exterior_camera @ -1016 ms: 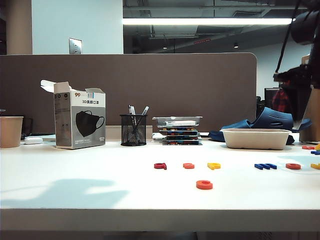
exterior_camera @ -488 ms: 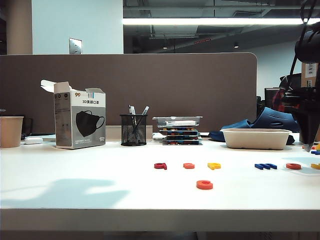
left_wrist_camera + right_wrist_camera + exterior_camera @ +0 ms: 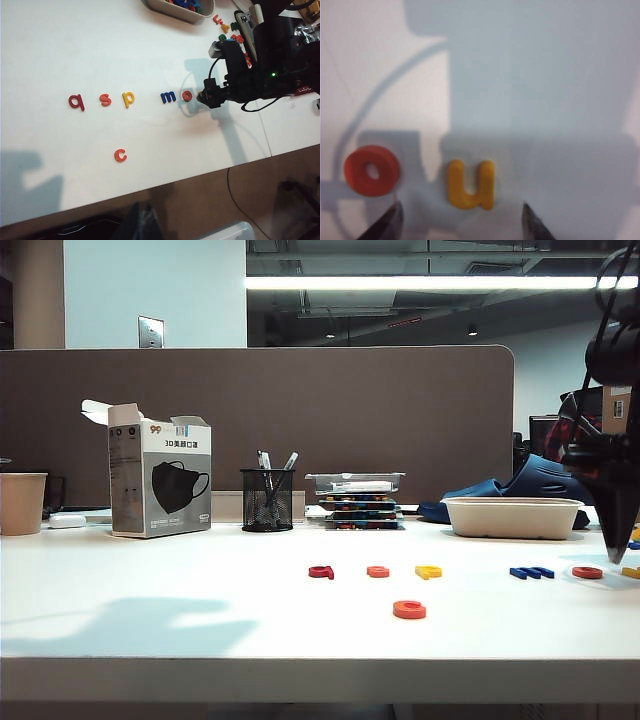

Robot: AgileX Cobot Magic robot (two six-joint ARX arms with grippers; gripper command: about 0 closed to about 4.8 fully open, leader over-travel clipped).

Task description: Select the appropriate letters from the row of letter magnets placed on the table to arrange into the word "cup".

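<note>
So far I have only the c [image 3: 120, 155] set apart in front of the row, the p [image 3: 128, 99] unmoved, the right gripper [image 3: 460, 220] spread wide just above the u [image 3: 471, 183] beside the red o [image 3: 372, 170], and the left gripper unseen.

On the table [image 3: 150, 590], letters lie in a row: a red one [image 3: 320, 571], an orange one [image 3: 377, 571], a yellow one [image 3: 428, 571], a blue one [image 3: 530, 572] and a red o [image 3: 587, 572]. An orange c [image 3: 408, 609] lies alone in front of the row, below the gap between orange and yellow. The right gripper [image 3: 614, 540] points down at the row's right end, just past the red o. Behind the row stand a mask box [image 3: 160, 480], a pen cup [image 3: 267, 499] and a tray [image 3: 512, 516].
</note>
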